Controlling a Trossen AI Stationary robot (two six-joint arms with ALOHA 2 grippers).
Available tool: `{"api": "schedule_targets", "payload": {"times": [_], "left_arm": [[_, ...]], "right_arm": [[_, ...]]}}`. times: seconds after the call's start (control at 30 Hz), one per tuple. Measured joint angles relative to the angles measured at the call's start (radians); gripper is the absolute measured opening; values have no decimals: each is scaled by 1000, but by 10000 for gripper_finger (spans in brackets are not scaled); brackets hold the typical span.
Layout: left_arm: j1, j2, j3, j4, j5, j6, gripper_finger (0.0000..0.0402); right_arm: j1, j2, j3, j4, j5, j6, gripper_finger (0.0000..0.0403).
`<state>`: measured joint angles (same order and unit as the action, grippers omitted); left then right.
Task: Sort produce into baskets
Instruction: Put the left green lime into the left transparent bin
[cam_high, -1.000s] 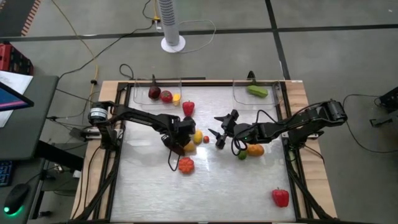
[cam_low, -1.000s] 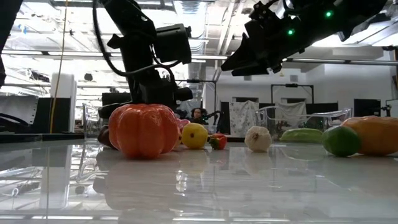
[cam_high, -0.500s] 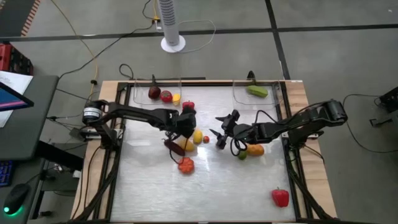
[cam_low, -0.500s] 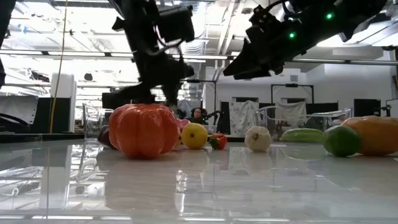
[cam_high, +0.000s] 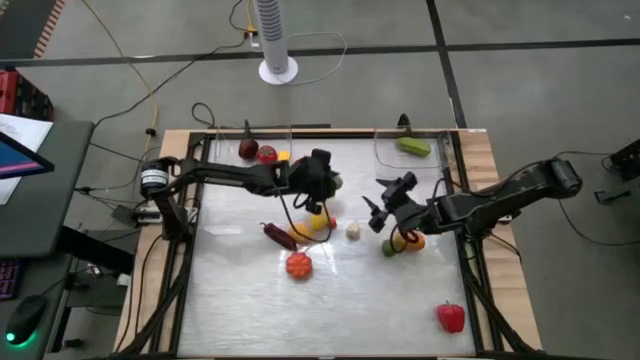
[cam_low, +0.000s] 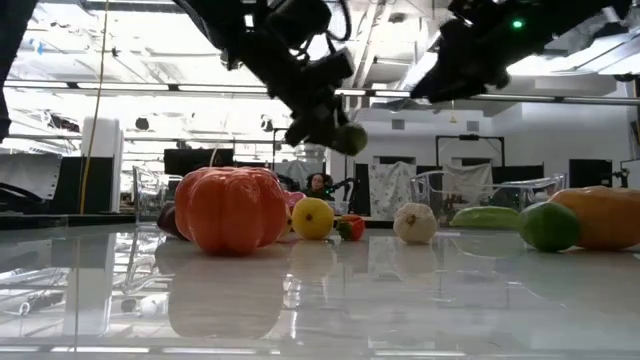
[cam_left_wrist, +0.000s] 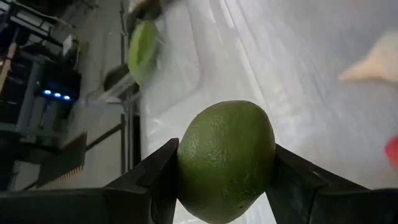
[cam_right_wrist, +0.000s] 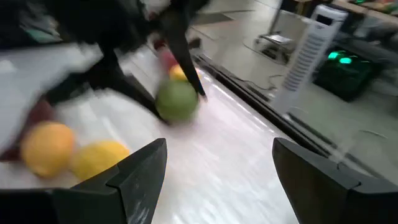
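Observation:
My left gripper (cam_high: 332, 182) is shut on a green lime (cam_left_wrist: 227, 158) and holds it above the table's middle; the lime also shows in the low view (cam_low: 350, 138) and the right wrist view (cam_right_wrist: 177, 101). My right gripper (cam_high: 385, 207) is open and empty, just right of it, above a white garlic (cam_high: 352, 231). On the table lie a yellow lemon (cam_high: 318, 222), an orange tomato (cam_high: 298, 265), a second lime (cam_high: 388, 248) and a red pepper (cam_high: 451, 317). The left basket (cam_high: 222, 158) holds three pieces. The right basket (cam_high: 385, 155) holds a green cucumber (cam_high: 412, 146). My left gripper pinches the lime between its two fingers, one on each opposite side (cam_left_wrist: 185, 168). The lime bulges out past the fingertips. It is lifted clear, well above the table top in the low view.
A dark red long piece (cam_high: 278, 235) and an orange fruit (cam_high: 300, 232) lie beside the lemon. Another orange piece (cam_high: 410, 240) lies under my right arm. Dark rails (cam_high: 190, 250) frame the table. A white fan (cam_high: 275, 40) stands beyond the far edge.
My left gripper has risen from the cluster of produce and gone toward the table's right and far edge, carrying the lime clear of the table. My right gripper has drawn back toward the right edge, uncovering the garlic.

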<state>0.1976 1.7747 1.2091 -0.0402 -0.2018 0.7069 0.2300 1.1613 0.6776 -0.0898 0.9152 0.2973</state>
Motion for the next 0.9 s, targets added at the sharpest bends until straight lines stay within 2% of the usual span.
{"api": "schedule_targets", "payload": {"times": [0.13, 0.3, 0.47, 0.7, 0.8, 0.9], "left_arm": [[42, 27, 99, -24, 39, -57, 178], [81, 76, 210, -18, 115, -110, 179], [95, 95, 247, -96, 89, -143, 179], [91, 14, 247, -382, -41, -150, 179], [96, -44, 246, -492, -38, -207, 179], [108, -138, 195, -510, -15, -236, 179]], "right_arm": [[30, -39, 0, -96, 91, 63, 320], [53, -67, 0, -161, 104, 112, 320], [73, -62, -1, -191, 108, 136, 320], [70, -43, 0, -175, 108, 150, 320], [70, -44, 0, -158, 107, 155, 320], [75, -43, 0, -154, 104, 163, 320]]}}
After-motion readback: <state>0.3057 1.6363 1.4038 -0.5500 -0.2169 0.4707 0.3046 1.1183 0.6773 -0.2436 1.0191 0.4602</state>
